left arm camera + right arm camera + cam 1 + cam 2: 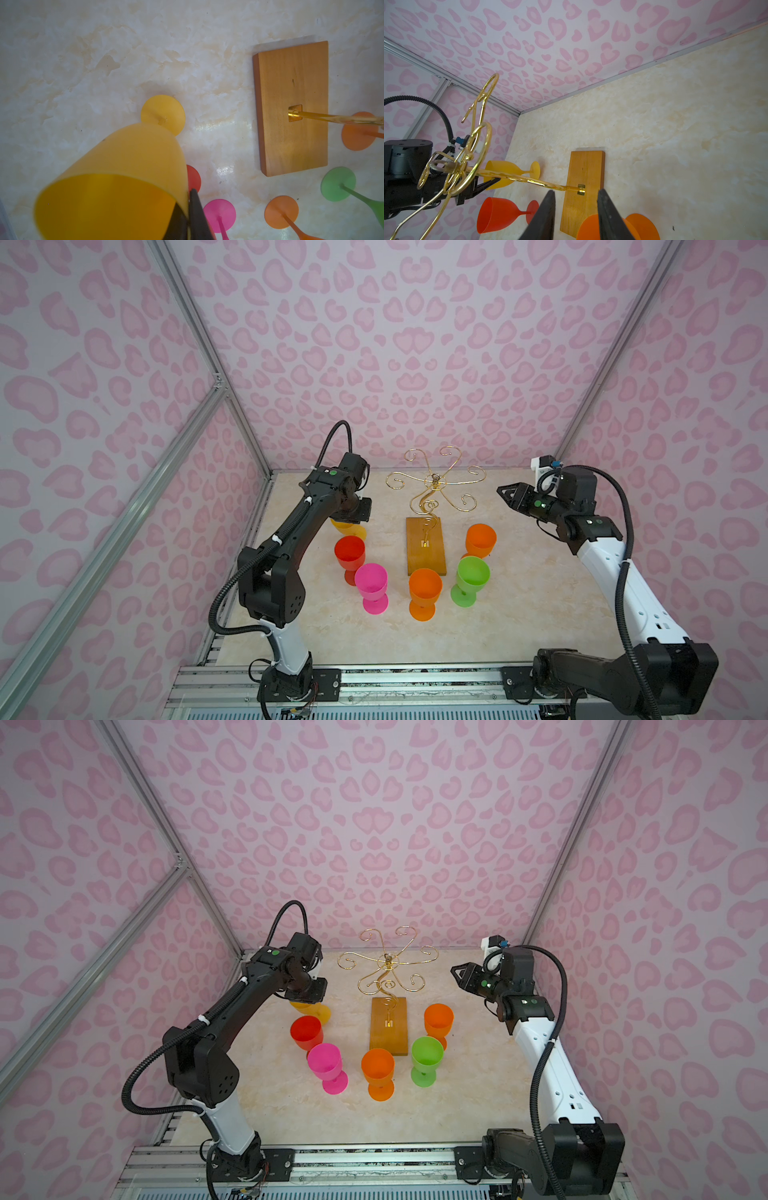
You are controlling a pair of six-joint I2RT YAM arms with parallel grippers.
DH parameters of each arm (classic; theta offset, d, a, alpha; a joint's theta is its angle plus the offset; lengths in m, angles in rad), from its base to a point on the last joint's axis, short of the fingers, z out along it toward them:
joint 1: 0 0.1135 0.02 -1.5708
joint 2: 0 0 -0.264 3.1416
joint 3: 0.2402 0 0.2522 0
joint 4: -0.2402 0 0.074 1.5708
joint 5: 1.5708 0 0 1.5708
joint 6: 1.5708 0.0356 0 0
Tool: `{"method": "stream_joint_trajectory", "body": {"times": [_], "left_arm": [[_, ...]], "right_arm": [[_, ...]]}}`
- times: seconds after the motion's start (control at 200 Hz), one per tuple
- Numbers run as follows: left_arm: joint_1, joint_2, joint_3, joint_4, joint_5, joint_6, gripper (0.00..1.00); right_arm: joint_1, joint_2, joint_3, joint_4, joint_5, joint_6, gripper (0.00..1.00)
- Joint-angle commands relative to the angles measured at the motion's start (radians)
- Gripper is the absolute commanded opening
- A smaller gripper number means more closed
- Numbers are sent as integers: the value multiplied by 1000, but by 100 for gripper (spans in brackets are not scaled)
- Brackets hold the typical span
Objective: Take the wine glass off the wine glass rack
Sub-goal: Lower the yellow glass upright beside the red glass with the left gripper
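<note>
Your left hand [187, 200] grips the yellow glass [128, 158] by its rim beside the rack [426, 556], right hand [576, 190] open and empty; release it tilted and it may topple the red glass [350, 551].

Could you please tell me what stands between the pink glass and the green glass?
An orange glass stands upright between them, just in front of the rack's wooden base; both top views show it.
</note>
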Motion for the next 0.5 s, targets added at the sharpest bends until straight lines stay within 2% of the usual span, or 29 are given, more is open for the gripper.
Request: {"method": "stream_joint_trajectory", "body": {"times": [0.0,0.325,0.495], "left_arm": [[-3,18,20,-29,-21,9,2],[-4,53,35,-39,-22,7,3],[-4,63,42,-40,-12,5,8]], "right_arm": [[-1,6,-1,21,-5,-6,35],[-2,10,-7,25,-5,-7,35],[-3,7,-10,22,-5,-7,35]]}}
